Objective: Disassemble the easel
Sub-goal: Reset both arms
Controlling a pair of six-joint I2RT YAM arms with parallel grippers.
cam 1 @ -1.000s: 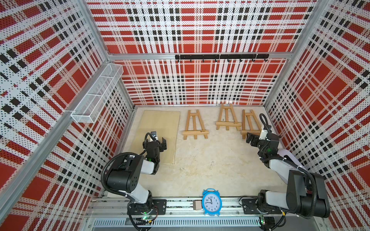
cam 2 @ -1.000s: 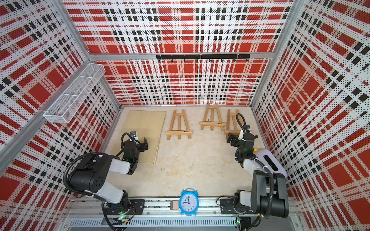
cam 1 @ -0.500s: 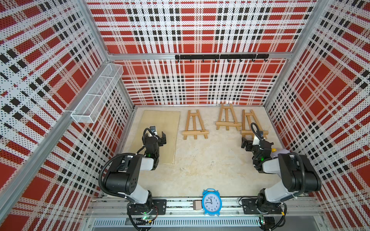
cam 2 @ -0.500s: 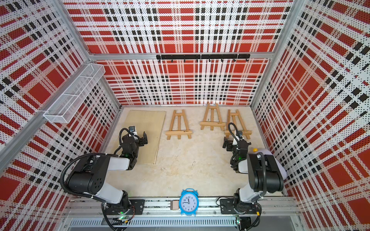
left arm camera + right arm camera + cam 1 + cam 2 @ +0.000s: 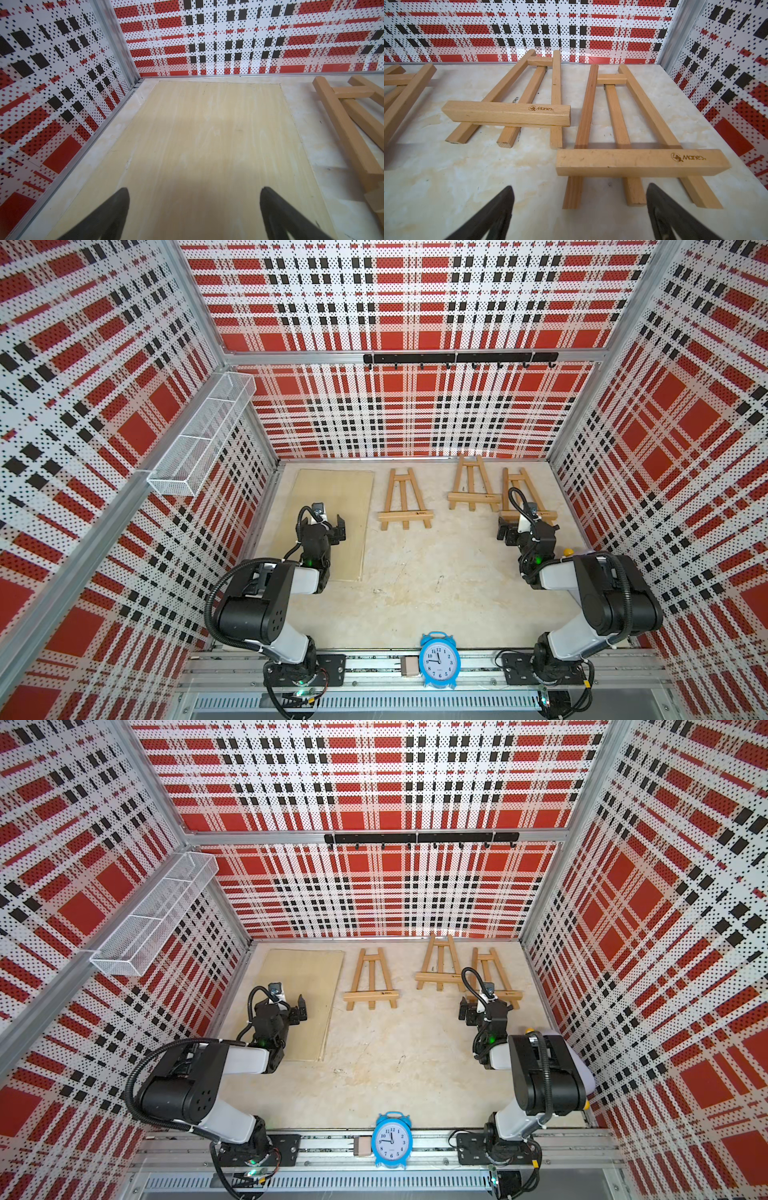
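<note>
- I see the pale worktop (image 5: 415,585) filling the cell floor.
- A thin wooden board (image 5: 336,489) lies flat on it at 10 o'clock, along the side wall.
- Three wooden easels lie flat across 12 to 2 o'clock, ledges toward 6: the left easel (image 5: 405,502) at 12, the middle easel (image 5: 471,485) nearest the back wall, and the right easel (image 5: 517,483) just beside it at 2.
- A blue alarm clock (image 5: 439,660) stands on the front rail at 6 o'clock.
- My left pincer (image 5: 194,189) hangs over the board, released, nothing between its fingers.
- My right pincer (image 5: 579,186) sits at the foot of the right easel (image 5: 641,162), released and empty, its fingers either side of the leg ends.
</note>
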